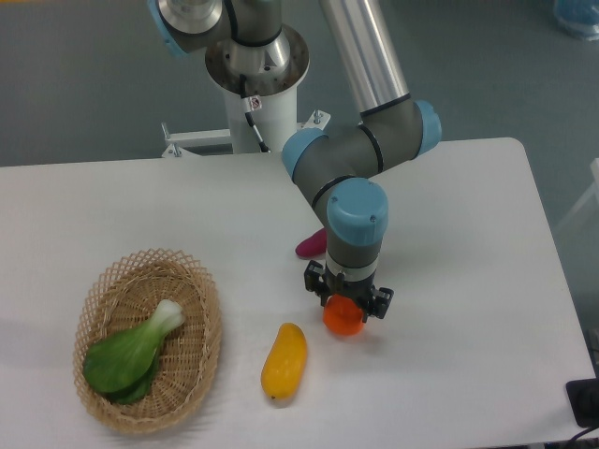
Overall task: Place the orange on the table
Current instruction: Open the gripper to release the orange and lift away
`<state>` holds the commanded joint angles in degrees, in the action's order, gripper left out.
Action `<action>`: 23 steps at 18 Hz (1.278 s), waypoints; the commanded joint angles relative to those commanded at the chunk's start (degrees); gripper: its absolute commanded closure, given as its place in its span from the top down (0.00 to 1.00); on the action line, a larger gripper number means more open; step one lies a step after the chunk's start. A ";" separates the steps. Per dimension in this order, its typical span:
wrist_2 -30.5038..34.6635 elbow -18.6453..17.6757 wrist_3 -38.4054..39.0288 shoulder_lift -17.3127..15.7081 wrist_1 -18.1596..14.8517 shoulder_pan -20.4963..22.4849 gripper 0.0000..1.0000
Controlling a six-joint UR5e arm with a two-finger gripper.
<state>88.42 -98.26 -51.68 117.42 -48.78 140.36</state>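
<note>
Spanning nearly the whole view, the white table [468, 206] runs from the left edge to a rounded far-right corner, with grey floor beyond its far side. Above it the UR5e arm [360, 154] comes next in size: its silver tube descends from the top of the frame to a grey elbow with blue caps, then turns down through a blue-capped wrist that points straight at the tabletop. The arm's white pedestal [257, 94] stands behind the table's far edge.

On the left of the table sits an oval wicker basket [201, 351], and inside it lies a leafy green vegetable [131, 355] with a pale white stem end pointing toward the far right of the basket. To the right of the basket, apart from it, an elongated yellow fruit [284, 363] lies on the bare tabletop, its long axis running roughly near to far.

Just right of that fruit, the black gripper [347, 304] hangs below the wrist with its jaws closed around the orange [344, 320]. The orange shows beneath and between the fingers, low over the table surface; whether it touches the table cannot be told from this angle. It sits near the yellow fruit but not touching it.

Smallest in view, a purple-pink object [312, 245] peeks out behind the wrist, mostly hidden by the arm.
</note>
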 joint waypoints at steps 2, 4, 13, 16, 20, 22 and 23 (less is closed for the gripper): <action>0.18 0.09 0.00 -0.26 0.00 0.09 1.00; 0.18 0.26 0.00 -1.05 0.00 0.09 1.00; -0.27 3.07 -0.52 -5.09 -0.79 1.49 1.00; -0.09 5.79 -0.97 -6.24 -3.85 2.28 1.00; -0.17 11.23 -2.63 -7.03 -13.33 3.33 1.00; -0.35 13.18 -5.09 -7.91 -16.34 4.30 1.00; -0.35 14.05 -6.40 -8.43 -17.74 5.26 1.00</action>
<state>88.07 -84.21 -58.08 108.99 -66.52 145.63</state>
